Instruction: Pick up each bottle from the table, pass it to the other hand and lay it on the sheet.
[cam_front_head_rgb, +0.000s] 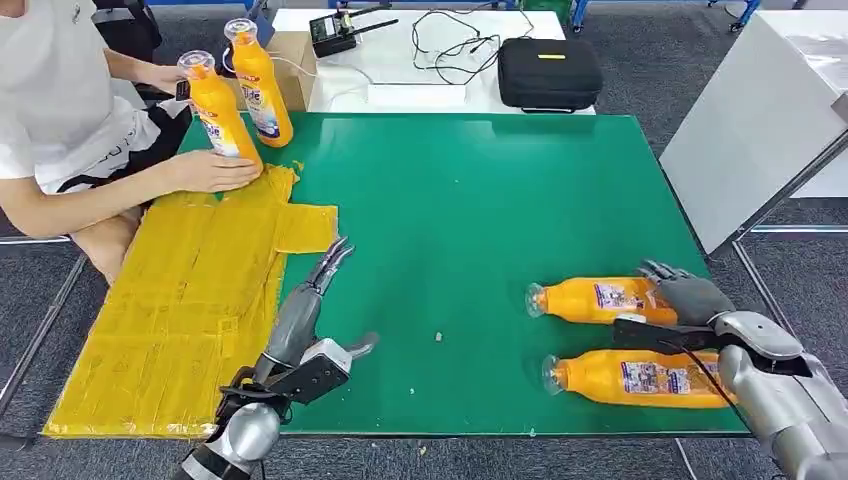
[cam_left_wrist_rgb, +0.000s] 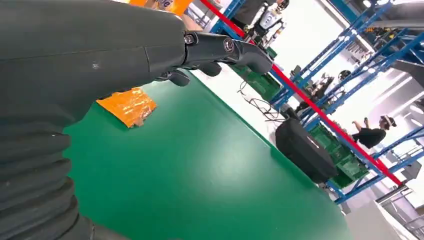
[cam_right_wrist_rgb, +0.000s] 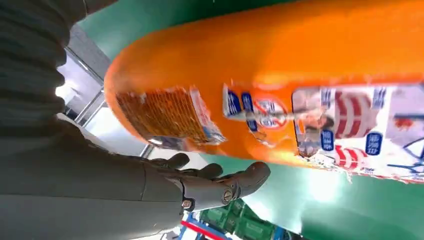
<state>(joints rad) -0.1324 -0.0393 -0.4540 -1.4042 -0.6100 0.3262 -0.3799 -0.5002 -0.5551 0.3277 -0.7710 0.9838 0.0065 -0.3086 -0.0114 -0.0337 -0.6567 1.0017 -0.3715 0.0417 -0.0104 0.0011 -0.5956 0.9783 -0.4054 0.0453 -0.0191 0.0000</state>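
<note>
Two orange bottles lie on their sides at the right of the green table (cam_front_head_rgb: 470, 220): a far bottle (cam_front_head_rgb: 595, 298) and a near bottle (cam_front_head_rgb: 640, 378), caps pointing left. My right hand (cam_front_head_rgb: 688, 293) sits at the base of the far bottle, holding nothing. In the right wrist view an orange bottle (cam_right_wrist_rgb: 300, 65) runs close beside my right hand (cam_right_wrist_rgb: 150, 185), whose fingers (cam_right_wrist_rgb: 240, 182) stay apart from it. My left hand (cam_front_head_rgb: 318, 295) hovers open by the edge of the yellow sheet (cam_front_head_rgb: 170, 320), fingers stretched forward. The left wrist view shows my left hand (cam_left_wrist_rgb: 100, 55) above a corner of the sheet (cam_left_wrist_rgb: 129, 105).
A person sits at the far left, hands on one of two upright orange bottles (cam_front_head_rgb: 222, 110) (cam_front_head_rgb: 262, 85) by the sheet. Behind the green table, a white table (cam_front_head_rgb: 400, 60) carries cables and a black case (cam_front_head_rgb: 548, 72). A white cabinet (cam_front_head_rgb: 750, 120) stands at the right.
</note>
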